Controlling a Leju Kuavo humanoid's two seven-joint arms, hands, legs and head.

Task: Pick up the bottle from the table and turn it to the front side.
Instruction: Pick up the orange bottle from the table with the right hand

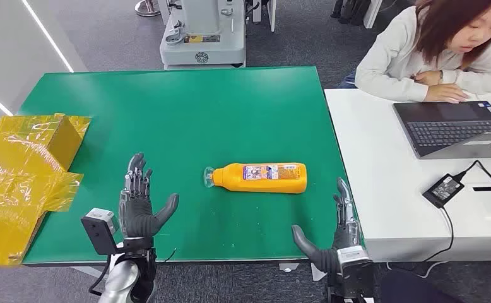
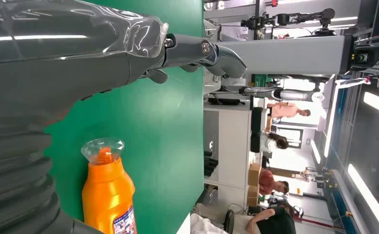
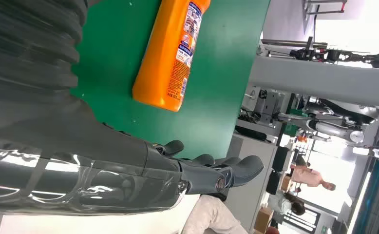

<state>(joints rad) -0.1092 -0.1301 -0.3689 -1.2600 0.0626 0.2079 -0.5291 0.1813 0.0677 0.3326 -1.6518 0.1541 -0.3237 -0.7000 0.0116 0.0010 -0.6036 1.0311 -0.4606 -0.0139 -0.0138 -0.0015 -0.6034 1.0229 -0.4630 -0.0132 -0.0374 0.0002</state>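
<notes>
— Orange plastic, one bottle [image 1: 259,177], lying on its side on the green table [image 1: 167,120]. I see its clear cap [image 1: 209,177] pointing toward my left side, label facing up.

— Where are your hands?

— Two hands, both over the near edge. My left hand [image 1: 139,205] is spread wide, fingers apart, holding nothing, well apart from the cap end. My right hand [image 1: 337,237] is likewise spread and empty, near the table's right corner, below the bottle's base.

— Does either touch the bottle?

— No. In the left wrist view the bottle [image 2: 108,192] lies beside the hand [image 2: 80,53], apart from it. In the right wrist view the bottle [image 3: 173,53] is clear of the fingers [image 3: 236,170].

— Anything else?

— One heap of yellow film and boxes [image 1: 22,170] at the table's left edge. Beside the table, one white desk [image 1: 388,189] with one laptop [image 1: 448,126] and one black power brick [image 1: 443,188]. One person [image 1: 445,50] sits at it.
</notes>
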